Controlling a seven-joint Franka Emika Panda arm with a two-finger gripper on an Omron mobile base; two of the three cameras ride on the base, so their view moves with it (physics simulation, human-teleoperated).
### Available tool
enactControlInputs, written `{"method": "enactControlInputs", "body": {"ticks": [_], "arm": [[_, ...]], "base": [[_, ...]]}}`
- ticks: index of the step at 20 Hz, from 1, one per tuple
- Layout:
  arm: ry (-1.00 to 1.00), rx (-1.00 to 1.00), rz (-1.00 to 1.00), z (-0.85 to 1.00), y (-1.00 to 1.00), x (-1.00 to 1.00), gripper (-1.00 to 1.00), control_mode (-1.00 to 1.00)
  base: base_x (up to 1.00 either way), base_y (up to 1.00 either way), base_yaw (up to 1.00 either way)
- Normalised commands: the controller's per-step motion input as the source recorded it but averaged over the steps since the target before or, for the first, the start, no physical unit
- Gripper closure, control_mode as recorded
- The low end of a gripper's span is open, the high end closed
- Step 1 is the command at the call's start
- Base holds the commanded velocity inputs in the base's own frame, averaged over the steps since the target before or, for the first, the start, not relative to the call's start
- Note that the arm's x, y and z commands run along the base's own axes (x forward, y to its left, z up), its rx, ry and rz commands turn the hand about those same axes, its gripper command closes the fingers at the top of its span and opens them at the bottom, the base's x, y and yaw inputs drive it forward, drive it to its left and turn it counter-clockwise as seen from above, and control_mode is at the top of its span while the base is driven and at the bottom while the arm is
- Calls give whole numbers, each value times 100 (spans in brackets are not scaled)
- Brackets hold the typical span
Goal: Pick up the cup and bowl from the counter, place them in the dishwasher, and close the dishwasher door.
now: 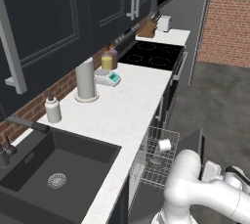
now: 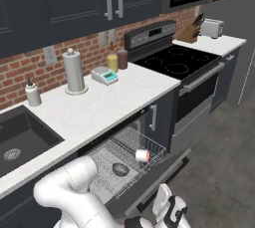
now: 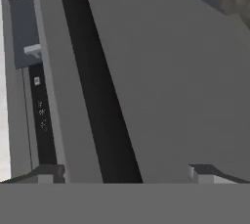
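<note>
I see, left to right in the right base view: black sink (image 2: pixel 15 142) at 9 o'clock, set in the white desk (image 2: pixel 99 107). On the desk, a white pump bottle (image 2: pixel 33 94), then a tall grey cylinder (image 2: pixel 73 71), a small scale with a teal face (image 2: pixel 105 75), and a yellow jar (image 2: pixel 113 62) just beside a dark one (image 2: pixel 122 58). Black cooktop (image 2: pixel 174 61) toward 2 o'clock, with a knife block (image 2: pixel 190 32) and toaster (image 2: pixel 212 28) beyond it.

Dishwasher (image 2: pixel 139 160) stands open below the desk edge, wire rack (image 2: pixel 127 160) pulled out. Bowl (image 2: pixel 120 170) sits low in the rack, near its middle. Cup (image 2: pixel 142 155) lies on its side in the rack, reddish inside facing 3 o'clock, just right of the bowl, not touching it. Dishwasher door (image 2: pixel 164 172) is partly down, its edge below the rack.

End effector (image 2: pixel 172 212) is at 5 o'clock, low, beside the door's outer edge. In the hand view the fingertips (image 3: pixel 202 173) stand wide apart at the bottom, nothing between them, with the flat grey door panel (image 3: pixel 171 86) directly ahead. I can't tell whether it touches the door.
</note>
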Motion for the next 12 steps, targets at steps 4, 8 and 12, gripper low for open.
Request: {"method": "enactControlInputs", "body": {"ticks": [4, 8, 12], "arm": [[-9, 29, 31, -26, 86, 20, -100, -100], [-14, 27, 33, -1, 99, 38, -100, -100], [-20, 15, 26, -14, 100, 52, -100, -100]], "base": [[0, 0, 0], [0, 0, 0], [0, 0, 0]]}}
